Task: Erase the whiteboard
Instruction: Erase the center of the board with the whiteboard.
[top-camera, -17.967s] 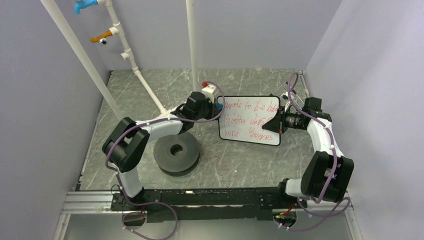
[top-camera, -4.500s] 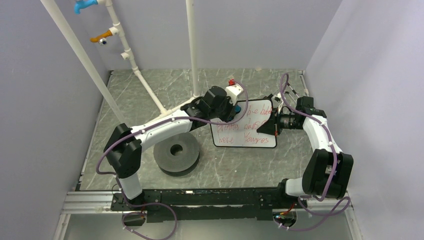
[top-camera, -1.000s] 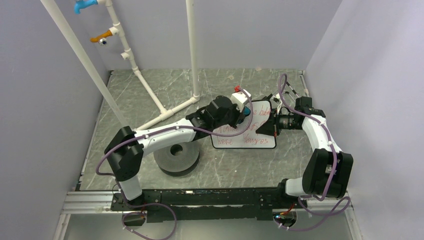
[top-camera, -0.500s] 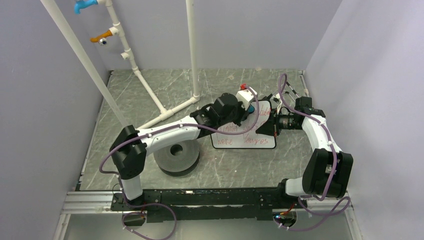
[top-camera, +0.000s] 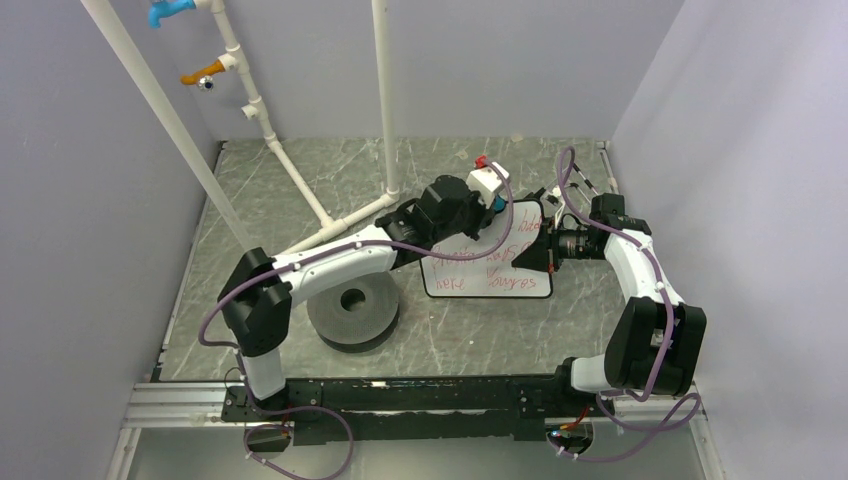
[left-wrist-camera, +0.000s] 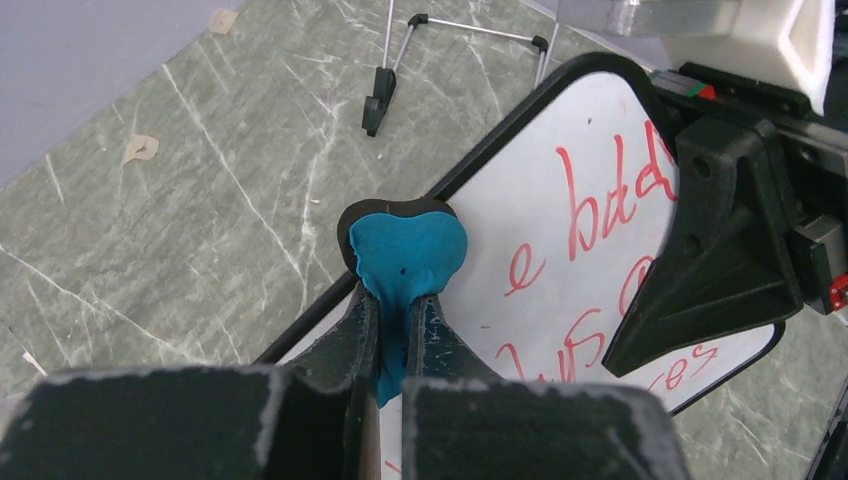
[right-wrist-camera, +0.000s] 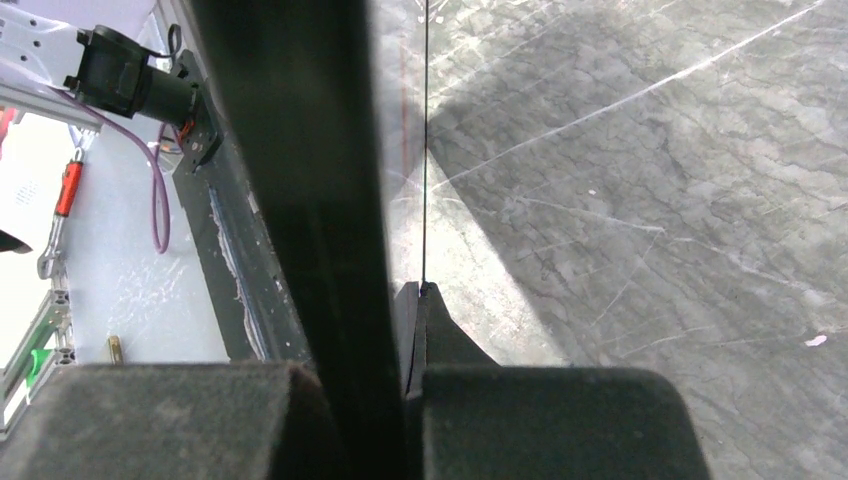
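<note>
The whiteboard (top-camera: 478, 272) is held up above the marble table, with red handwriting across its right part and bottom row. My left gripper (top-camera: 497, 205) is shut on the blue-and-black eraser (left-wrist-camera: 405, 252), which sits over the whiteboard's (left-wrist-camera: 560, 220) black far edge, near a rounded corner. My right gripper (top-camera: 545, 250) is shut on the board's right edge; its black finger (left-wrist-camera: 715, 260) covers part of the writing. In the right wrist view the whiteboard (right-wrist-camera: 425, 150) shows edge-on as a thin line running into my closed right gripper (right-wrist-camera: 412, 295).
A black disc (top-camera: 352, 305) with a centre hole sits left of the board, under my left arm. White pipes (top-camera: 300, 185) stand and run along the table at the back left. A small wire stand (left-wrist-camera: 400, 60) lies beyond the board. An aluminium rail (top-camera: 180, 405) borders the near edge.
My left gripper has carried the eraser from the board's middle toward its far edge. The right gripper and the board have stayed put.
</note>
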